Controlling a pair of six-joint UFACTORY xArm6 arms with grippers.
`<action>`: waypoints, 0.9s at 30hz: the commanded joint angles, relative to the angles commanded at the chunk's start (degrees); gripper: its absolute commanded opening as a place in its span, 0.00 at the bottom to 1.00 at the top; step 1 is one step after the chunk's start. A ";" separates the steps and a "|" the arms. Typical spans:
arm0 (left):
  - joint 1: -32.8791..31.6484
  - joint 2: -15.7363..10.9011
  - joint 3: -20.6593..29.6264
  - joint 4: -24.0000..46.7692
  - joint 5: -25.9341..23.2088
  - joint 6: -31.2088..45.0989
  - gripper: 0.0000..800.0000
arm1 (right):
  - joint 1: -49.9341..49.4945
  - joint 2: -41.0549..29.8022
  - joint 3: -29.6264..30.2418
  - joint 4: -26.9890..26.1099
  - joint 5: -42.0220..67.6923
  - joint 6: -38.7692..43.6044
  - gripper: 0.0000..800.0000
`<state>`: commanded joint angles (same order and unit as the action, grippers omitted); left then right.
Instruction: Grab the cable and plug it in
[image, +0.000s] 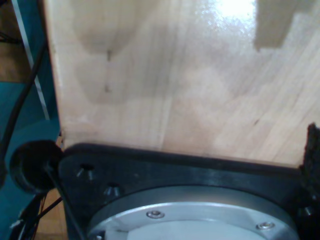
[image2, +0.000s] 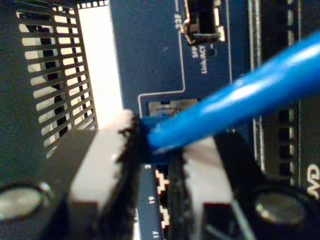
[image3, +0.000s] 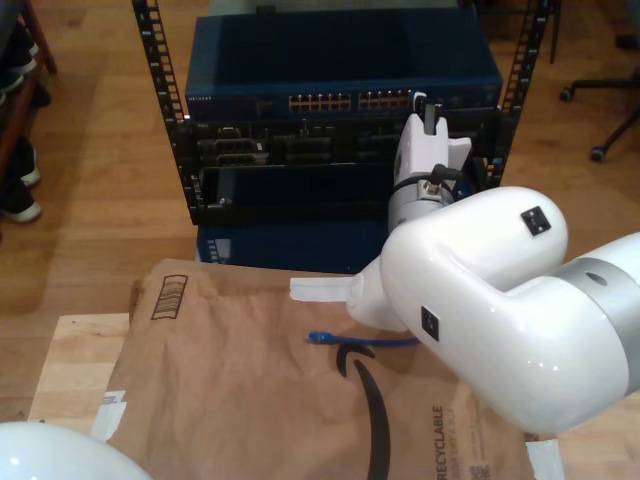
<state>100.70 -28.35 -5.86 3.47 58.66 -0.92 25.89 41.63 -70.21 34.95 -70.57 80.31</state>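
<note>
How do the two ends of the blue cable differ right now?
One end of the cable is pinched in my second gripper, right at a port on the blue switch. The other end, the free plug, lies loose on the brown paper, untouched. Both belong to one blue cable.

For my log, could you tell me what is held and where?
My second gripper pinches the blue cable at its plug end; my first gripper holds nothing.

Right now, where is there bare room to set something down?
The brown paper sheet is bare on the exterior view's left of the cable, and so is the wood table beyond the paper's edge. The rack is crowded by my second claw.
</note>
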 joint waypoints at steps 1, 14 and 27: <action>0.00 0.00 0.00 0.00 0.00 0.00 1.00 | 0.00 0.09 0.00 0.00 0.09 0.00 0.00; 0.09 0.00 0.00 0.00 0.00 0.00 1.00 | -0.09 2.29 -2.99 -0.09 1.05 0.70 0.00; 0.00 0.09 0.00 0.00 0.00 0.00 1.00 | 0.00 -4.40 5.19 -0.70 2.11 0.62 0.44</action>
<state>100.70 -28.26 -5.86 3.47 58.66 -0.92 25.89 37.23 -65.02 34.24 -68.46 80.92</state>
